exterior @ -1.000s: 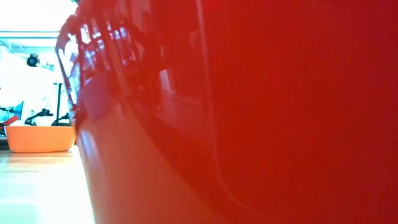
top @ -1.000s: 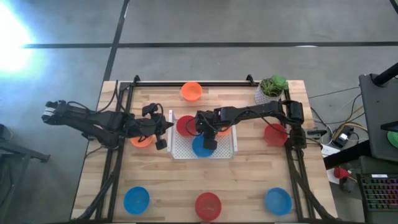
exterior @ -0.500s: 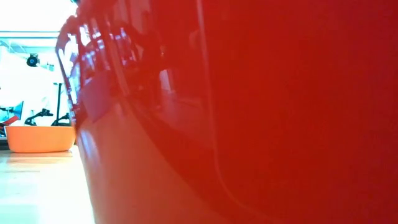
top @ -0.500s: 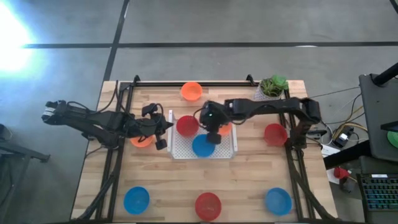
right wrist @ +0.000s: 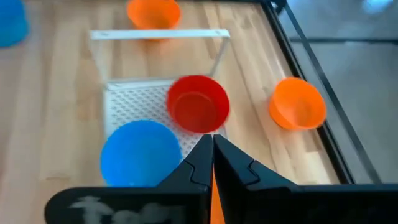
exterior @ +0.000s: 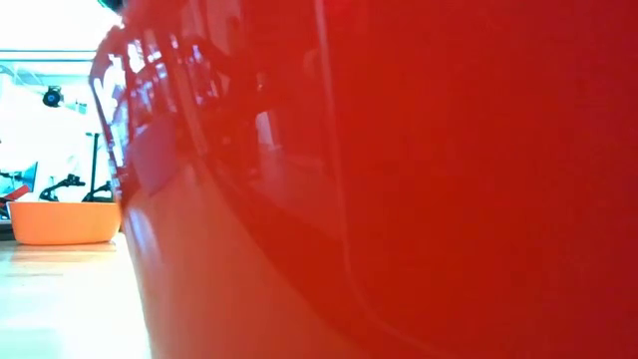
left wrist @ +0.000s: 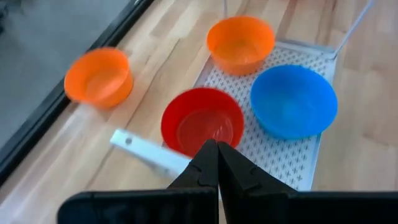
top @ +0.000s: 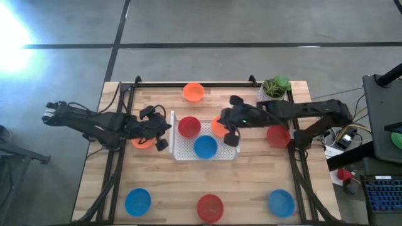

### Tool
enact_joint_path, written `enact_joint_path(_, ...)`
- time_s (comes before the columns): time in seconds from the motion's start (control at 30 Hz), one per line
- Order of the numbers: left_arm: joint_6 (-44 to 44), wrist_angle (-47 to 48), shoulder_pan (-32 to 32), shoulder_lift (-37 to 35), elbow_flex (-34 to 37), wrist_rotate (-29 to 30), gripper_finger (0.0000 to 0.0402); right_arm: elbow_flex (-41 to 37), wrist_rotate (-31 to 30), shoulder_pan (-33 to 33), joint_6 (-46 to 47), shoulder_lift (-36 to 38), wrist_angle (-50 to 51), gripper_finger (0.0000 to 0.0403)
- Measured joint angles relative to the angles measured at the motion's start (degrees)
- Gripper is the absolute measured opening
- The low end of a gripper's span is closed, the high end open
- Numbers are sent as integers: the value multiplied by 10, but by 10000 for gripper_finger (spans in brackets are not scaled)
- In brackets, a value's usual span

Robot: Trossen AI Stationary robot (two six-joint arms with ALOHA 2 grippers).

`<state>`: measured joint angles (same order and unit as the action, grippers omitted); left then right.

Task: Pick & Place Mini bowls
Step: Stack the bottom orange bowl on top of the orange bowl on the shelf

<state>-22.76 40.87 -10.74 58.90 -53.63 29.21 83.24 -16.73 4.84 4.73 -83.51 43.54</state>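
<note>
Right gripper [top: 231,139] hangs over the white perforated plastic tray's [top: 182,152] right edge, fingers pinched together, empty. Just left of it in the tray: a round blue plastic mini bowl [top: 205,146], a red one [top: 188,127], an orange one [top: 219,125]. Left gripper [top: 162,144], also pinched closed, waits beside the tray's left edge.

Around my wooden table [top: 251,182] lies a grey concrete floor [top: 220,25], crossed by dark seam lines, with a bright glare [top: 12,28] washing out its far left corner. A dark workstation [top: 383,94] with cables stands off to my right. Across the tabletop the room looks very bright, perhaps with equipment stands [exterior: 60,184], though I can't tell.
</note>
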Motion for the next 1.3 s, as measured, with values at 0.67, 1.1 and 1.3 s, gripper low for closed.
enact_joint_path(0.67,-190,277,-24,-20,4,-130,0,-1,1,91,9,44,-2,8)
enact_joint_path(1.1,-204,280,-23,-19,4,-119,0,-1,2,116,17,44,-5,8)
enact_joint_path(1.3,-257,280,-23,-19,4,-113,1,-1,2,118,17,44,-5,8)
